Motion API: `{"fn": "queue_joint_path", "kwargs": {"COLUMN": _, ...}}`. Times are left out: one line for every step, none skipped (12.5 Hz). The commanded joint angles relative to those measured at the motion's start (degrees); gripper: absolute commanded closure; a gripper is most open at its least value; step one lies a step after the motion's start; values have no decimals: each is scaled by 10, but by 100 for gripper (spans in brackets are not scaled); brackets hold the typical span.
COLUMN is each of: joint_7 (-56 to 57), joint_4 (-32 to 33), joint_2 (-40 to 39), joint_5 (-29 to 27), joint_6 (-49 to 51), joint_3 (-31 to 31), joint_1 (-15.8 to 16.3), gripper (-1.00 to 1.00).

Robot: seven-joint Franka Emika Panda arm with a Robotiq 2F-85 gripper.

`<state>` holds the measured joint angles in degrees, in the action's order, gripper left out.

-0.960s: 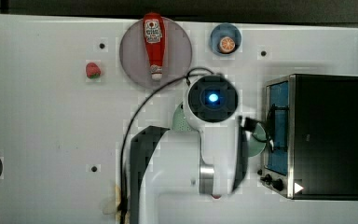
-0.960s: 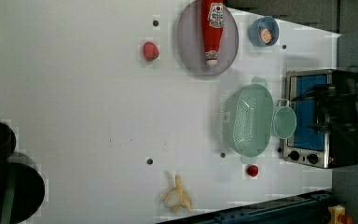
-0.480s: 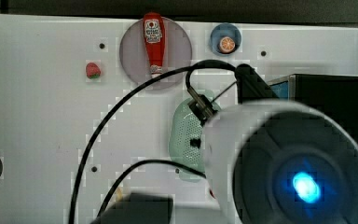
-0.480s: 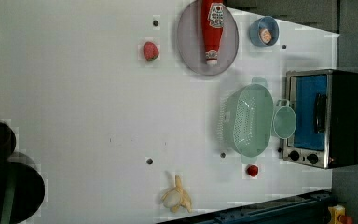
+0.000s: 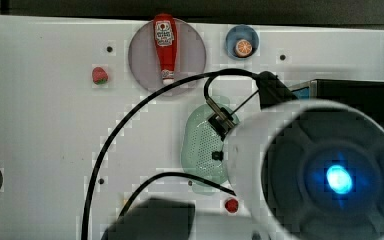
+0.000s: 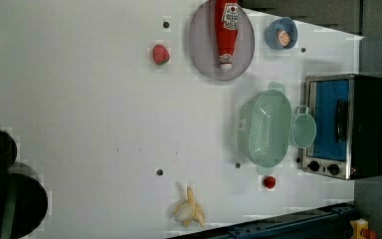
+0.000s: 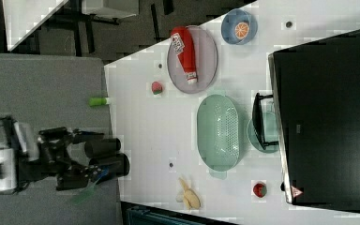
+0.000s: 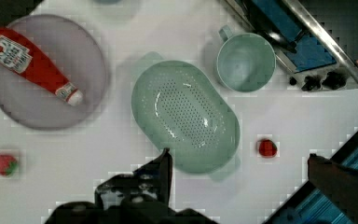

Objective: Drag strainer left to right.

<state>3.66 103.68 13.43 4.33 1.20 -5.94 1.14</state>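
The strainer (image 8: 185,116) is a pale mint-green oval bowl dotted with small holes. It rests on the white table (image 6: 79,99), just beside the green cup (image 6: 303,130). The strainer also appears in the top view (image 5: 200,145), the left view (image 6: 266,128) and the right view (image 7: 219,131). My gripper (image 8: 238,156) hangs high above the table, open, with nothing between its fingers. One dark fingertip (image 8: 164,161) lies over the strainer's near rim in the wrist view. In the top view my arm's white body (image 5: 325,175) covers the strainer's right side.
A toaster oven (image 6: 345,127) stands right behind the cup. A grey-lilac plate (image 5: 187,50) holds a ketchup bottle (image 5: 166,47). Nearby are a blue bowl (image 5: 242,42) with an orange slice, a strawberry (image 5: 100,75), a small red fruit (image 5: 231,205) and a banana (image 6: 189,211).
My arm has risen toward the top camera and shifted to the top view's right, looming much larger. It has left the left view. The strainer has not moved.
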Motion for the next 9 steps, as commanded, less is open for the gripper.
{"fn": "queue_joint_path", "kwargs": {"joint_7": 28, "joint_4": 3, "joint_2": -19, "joint_5": -7, "joint_6": 6, "joint_3": 11, "joint_1": -4, "gripper": -100}}
{"fn": "queue_joint_path", "kwargs": {"joint_7": 28, "joint_4": 4, "joint_2": -21, "joint_5": -7, "joint_6": 6, "joint_3": 11, "joint_1": -4, "gripper": -100}}
{"fn": "queue_joint_path", "kwargs": {"joint_7": 28, "joint_4": 3, "joint_2": -23, "joint_5": -7, "joint_6": 6, "joint_3": 11, "joint_1": -4, "gripper": -100}}
{"fn": "queue_joint_path", "kwargs": {"joint_7": 28, "joint_4": 4, "joint_2": -24, "joint_5": -7, "joint_6": 6, "joint_3": 11, "joint_1": -4, "gripper": -100}}
{"fn": "queue_joint_path", "kwargs": {"joint_7": 28, "joint_4": 3, "joint_2": -26, "joint_5": -7, "joint_6": 6, "joint_3": 11, "joint_1": -4, "gripper": -100}}
{"fn": "queue_joint_path", "kwargs": {"joint_7": 28, "joint_4": 3, "joint_2": -27, "joint_5": -7, "joint_6": 6, "joint_3": 11, "joint_1": -4, "gripper": -100}}
{"fn": "queue_joint_path", "kwargs": {"joint_7": 28, "joint_4": 4, "joint_2": -28, "joint_5": -7, "joint_6": 6, "joint_3": 11, "joint_1": -4, "gripper": -100}}
{"fn": "queue_joint_path", "kwargs": {"joint_7": 28, "joint_4": 4, "joint_2": -30, "joint_5": -7, "joint_6": 6, "joint_3": 11, "joint_1": -4, "gripper": -100}}
{"fn": "queue_joint_path", "kwargs": {"joint_7": 28, "joint_4": 4, "joint_2": -30, "joint_5": -7, "joint_6": 6, "joint_3": 11, "joint_1": -4, "gripper": -100}}
